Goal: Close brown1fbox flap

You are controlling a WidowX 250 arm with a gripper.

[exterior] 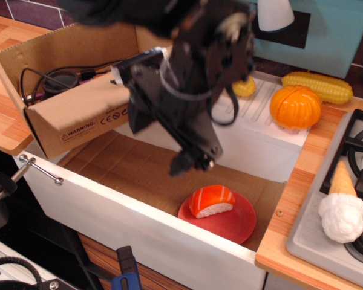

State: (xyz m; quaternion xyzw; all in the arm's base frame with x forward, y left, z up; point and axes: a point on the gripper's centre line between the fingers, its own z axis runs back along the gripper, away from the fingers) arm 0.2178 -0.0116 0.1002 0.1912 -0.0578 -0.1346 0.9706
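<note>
Wooden worktop (3, 130) carries the large brown cardboard box (78, 118) at left, and my black pincer (190, 162), whose opening I cannot tell, could hit the red plate (242, 220) below.

The only legible writing is on the large brown corrugated cardboard box (72, 115) at the upper left. On its front wall, near the lower left corner, sits a small label (77, 130) that reads "WARNING" beside a small triangle sign. Further right on the same wall there is black print with round symbols (115, 112), too small to read. No other readable text, brand or number shows.
</note>
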